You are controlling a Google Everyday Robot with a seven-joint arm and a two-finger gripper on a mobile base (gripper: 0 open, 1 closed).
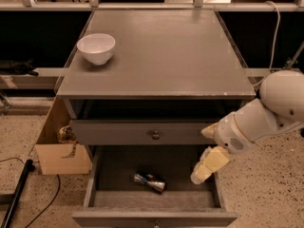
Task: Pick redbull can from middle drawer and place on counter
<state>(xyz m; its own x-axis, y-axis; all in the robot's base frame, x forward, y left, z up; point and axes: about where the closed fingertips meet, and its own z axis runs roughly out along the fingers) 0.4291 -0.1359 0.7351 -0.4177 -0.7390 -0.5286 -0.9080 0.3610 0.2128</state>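
The redbull can (pixel 149 181) lies on its side on the grey floor of the middle drawer (pixel 154 217), which is pulled open. My gripper (pixel 200 155) hangs over the drawer's right side, to the right of the can and a little above it, apart from it. Its cream fingers (pixel 209 164) are spread and hold nothing. The counter (pixel 161 56) is the grey cabinet top above.
A white bowl (pixel 96 47) stands on the counter's left side. A knobbed drawer front (pixel 155 135) sits just above the open drawer, close to my wrist. A cardboard box (pixel 59 148) stands on the floor at the cabinet's left, with a black pole (pixel 16 194) and cable.
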